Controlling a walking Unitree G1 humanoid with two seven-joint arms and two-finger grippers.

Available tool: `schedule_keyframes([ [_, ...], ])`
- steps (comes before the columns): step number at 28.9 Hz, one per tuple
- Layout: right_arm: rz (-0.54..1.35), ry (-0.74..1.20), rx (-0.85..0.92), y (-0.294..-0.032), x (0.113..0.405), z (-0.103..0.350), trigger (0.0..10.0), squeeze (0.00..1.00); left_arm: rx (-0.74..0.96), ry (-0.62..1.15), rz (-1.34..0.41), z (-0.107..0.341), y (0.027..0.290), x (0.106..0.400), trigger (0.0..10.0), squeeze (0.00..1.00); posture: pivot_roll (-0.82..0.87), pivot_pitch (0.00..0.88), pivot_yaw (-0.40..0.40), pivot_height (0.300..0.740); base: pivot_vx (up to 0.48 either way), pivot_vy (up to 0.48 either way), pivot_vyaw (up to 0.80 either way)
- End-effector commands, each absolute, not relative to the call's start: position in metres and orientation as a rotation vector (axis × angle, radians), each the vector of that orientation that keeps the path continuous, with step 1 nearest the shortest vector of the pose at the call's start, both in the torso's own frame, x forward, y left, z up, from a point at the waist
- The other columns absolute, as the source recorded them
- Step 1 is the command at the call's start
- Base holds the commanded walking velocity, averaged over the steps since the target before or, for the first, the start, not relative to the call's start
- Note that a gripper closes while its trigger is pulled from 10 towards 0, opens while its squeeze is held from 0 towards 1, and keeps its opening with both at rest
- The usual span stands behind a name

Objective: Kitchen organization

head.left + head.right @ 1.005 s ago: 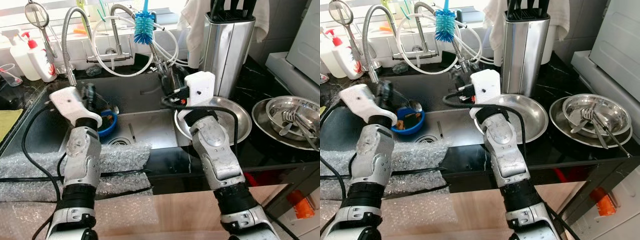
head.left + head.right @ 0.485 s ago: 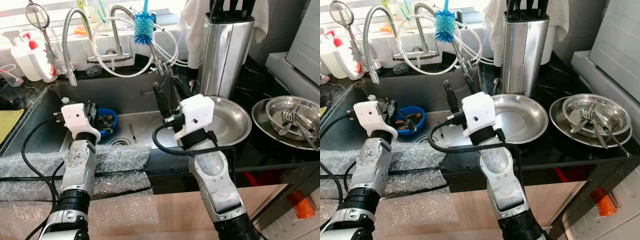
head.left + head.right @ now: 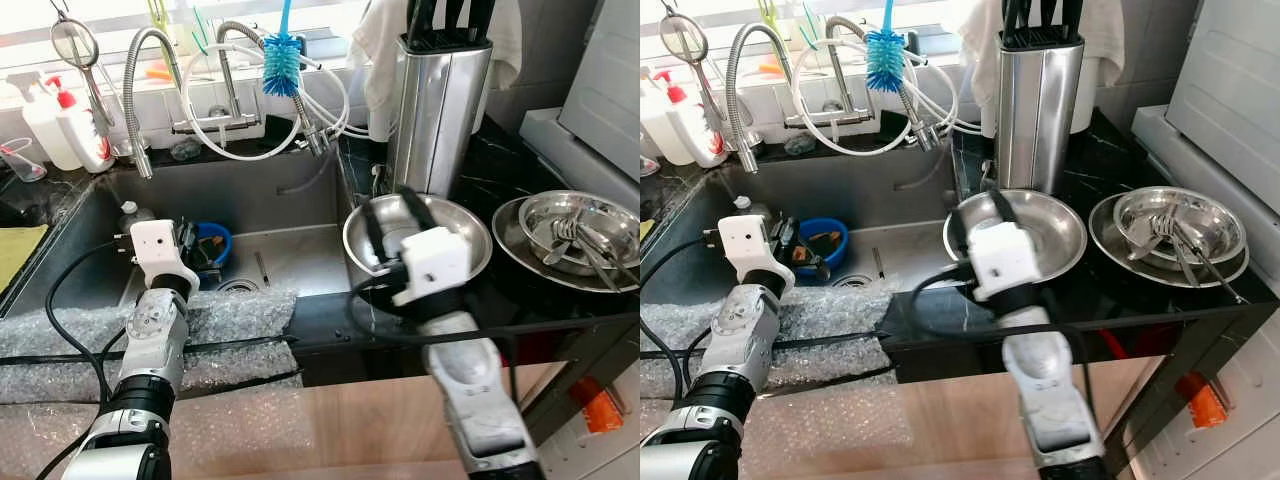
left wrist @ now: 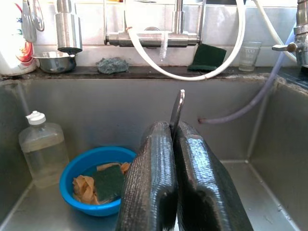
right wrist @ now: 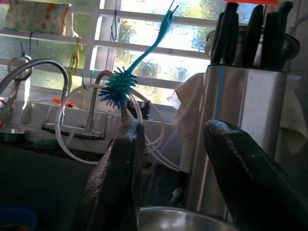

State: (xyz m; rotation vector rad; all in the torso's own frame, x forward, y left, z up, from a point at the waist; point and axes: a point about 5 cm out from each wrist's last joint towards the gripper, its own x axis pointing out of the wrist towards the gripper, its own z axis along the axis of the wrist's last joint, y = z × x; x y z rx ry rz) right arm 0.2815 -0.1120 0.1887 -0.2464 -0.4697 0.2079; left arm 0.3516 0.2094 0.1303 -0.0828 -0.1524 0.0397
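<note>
Left tool [image 4: 174,144] pinching metal utensil handle [image 4: 177,109] over sink [image 4: 120,101], right tool [image 5: 175,159] spread by steel bowl [image 3: 455,222], no legible labels.

Left pincer [image 3: 193,247]: over the sink [image 3: 290,195], near a blue bowl [image 3: 221,240].
Right pincer [image 3: 392,222]: spread above a steel plate [image 3: 468,224].

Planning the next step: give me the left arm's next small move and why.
Probably hold the metal utensil still: the left gripper is shut on it above the sink, while the right gripper moves, open, over the bowl.
</note>
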Motion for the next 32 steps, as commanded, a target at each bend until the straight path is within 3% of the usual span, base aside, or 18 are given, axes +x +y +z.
schedule_keyframes([
  [1, 0.197, -0.487, -0.235, -0.115, 0.281, 0.195, 10.0, 0.00, -0.081, -0.098, 0.066, 0.116, 0.219, 0.345, 10.0, 0.00, -0.06, 0.000, 0.106, 0.740, 0.000, 0.000, 0.00],
  [6, 0.147, -0.480, -0.291, -0.142, 0.281, 0.196, 10.0, 0.00, -0.078, -0.081, 0.067, 0.110, 0.220, 0.343, 10.0, 0.00, -0.07, 0.000, 0.108, 0.740, 0.000, 0.000, 0.00],
  [14, 0.115, -0.475, -0.303, -0.157, 0.278, 0.190, 10.0, 0.00, -0.054, -0.041, 0.081, 0.103, 0.223, 0.344, 10.0, 0.00, -0.06, 0.018, 0.117, 0.740, 0.000, 0.000, 0.00],
  [32, 0.106, -0.447, -0.286, -0.159, 0.271, 0.178, 10.0, 0.00, -0.072, 0.069, 0.118, 0.100, 0.230, 0.354, 10.0, 0.00, -0.07, 0.042, 0.128, 0.740, 0.000, 0.000, 0.00],
])
